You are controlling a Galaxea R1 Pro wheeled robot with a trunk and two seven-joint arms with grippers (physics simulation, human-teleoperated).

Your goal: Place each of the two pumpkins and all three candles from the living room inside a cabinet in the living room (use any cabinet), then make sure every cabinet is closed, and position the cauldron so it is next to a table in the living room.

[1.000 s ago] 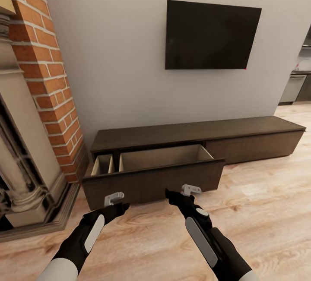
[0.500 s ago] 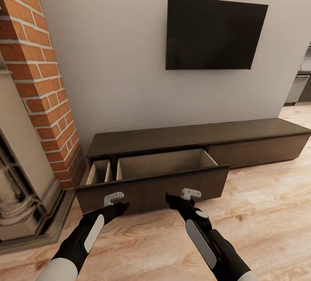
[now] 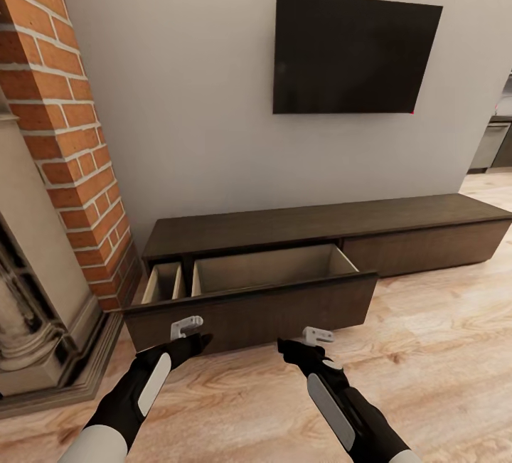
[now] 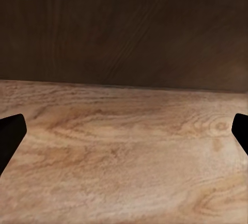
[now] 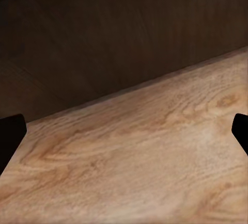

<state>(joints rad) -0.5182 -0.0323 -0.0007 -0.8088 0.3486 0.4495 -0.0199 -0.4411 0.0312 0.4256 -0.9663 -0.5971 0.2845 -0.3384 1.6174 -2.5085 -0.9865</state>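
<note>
The cabinet [image 3: 398, 225] is a long, low, dark brown unit against the grey wall. Its left drawer [image 3: 249, 310] stands pulled out, and the light wood inside that I can see holds nothing. Just in front of the drawer front, low over the floor, my left gripper [image 3: 190, 335] is open. My right gripper [image 3: 306, 343] is open too, a little further back from the front. In the wrist views the fingertips [image 4: 10, 136] [image 5: 10, 131] sit wide apart over wood floor, facing the dark drawer front [image 4: 124, 28] [image 5: 103, 33]. The pumpkins, candles, cauldron and table are out of view.
A brick chimney [image 3: 57, 114] with a stone fireplace surround [image 3: 35, 306] stands close on the left. A black TV [image 3: 355, 54] hangs on the wall above the cabinet. Wood floor [image 3: 441, 349] opens to the right, toward grey kitchen units [image 3: 491, 146].
The view shifted a little as the robot moved. My right gripper has drawn back and down from the drawer front. The left gripper has stayed in place.
</note>
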